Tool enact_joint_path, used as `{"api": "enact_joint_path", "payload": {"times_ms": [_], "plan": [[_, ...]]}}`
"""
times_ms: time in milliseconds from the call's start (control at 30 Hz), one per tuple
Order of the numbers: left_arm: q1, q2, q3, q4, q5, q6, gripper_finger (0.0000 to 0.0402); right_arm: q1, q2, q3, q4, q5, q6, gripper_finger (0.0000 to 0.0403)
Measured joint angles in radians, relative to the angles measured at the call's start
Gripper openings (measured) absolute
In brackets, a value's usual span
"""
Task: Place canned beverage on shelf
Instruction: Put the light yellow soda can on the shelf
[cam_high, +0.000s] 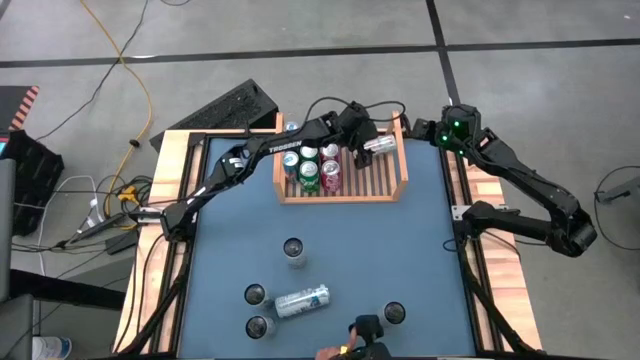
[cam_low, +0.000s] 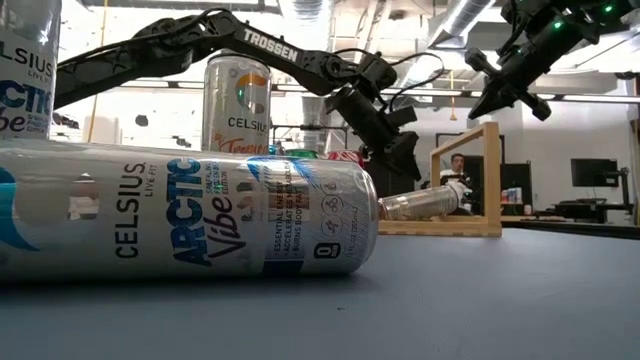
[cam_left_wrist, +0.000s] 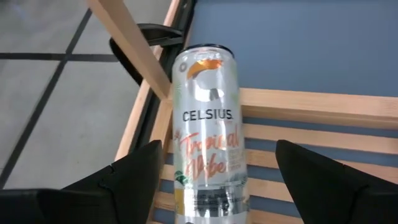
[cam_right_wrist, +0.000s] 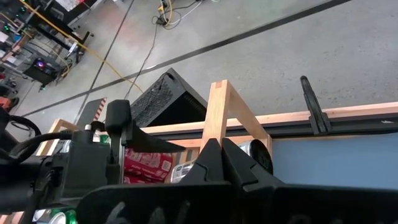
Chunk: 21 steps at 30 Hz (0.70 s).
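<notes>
Currently catalogued, by count:

Left pincer (cam_high: 372, 146): one, reached over the shelf's right half, fingers (cam_left_wrist: 134, 171) apart with a silver Celsius can (cam_left_wrist: 208, 134) lying between them. In the high view the can sits tilted on its side on the slats; whether the pads touch it cannot be told.

Right pincer (cam_right_wrist: 217, 155): one, fingers together and holding nothing, raised beyond the shelf's far right corner.

Shelf (cam_high: 398, 190): one light-brown wooden rack with slatted base and raised side boards, directly under the left pincer, at the far middle of the counter (cam_high: 420, 250).

Upright cans in the shelf (cam_high: 309, 170): six visible, packed in the left half, just left of the left pincer; green, red and silver tops.

Loose cans on the counter, all well to the near side of both pincers: four upright, namely one (cam_high: 294, 249) alone mid-counter, two (cam_high: 256, 295) at the near left and one (cam_high: 394, 314) at the near right; one lying on its side, the Arctic Vibe can (cam_high: 302, 301).

Dark device (cam_high: 366, 330): one, at the counter's near edge.

Person (cam_low: 457, 165): one, in the room behind, seen through the shelf frame.
</notes>
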Motion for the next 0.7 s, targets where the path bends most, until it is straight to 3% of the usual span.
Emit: {"api": "enact_joint_path", "payload": {"times_ms": [700], "plan": [[-0.003,-0.007,0.008,-0.087,0.035,-0.001,0.0303,0.006,0.044,0.0,-0.029,0.015,-0.025,0.0]]}}
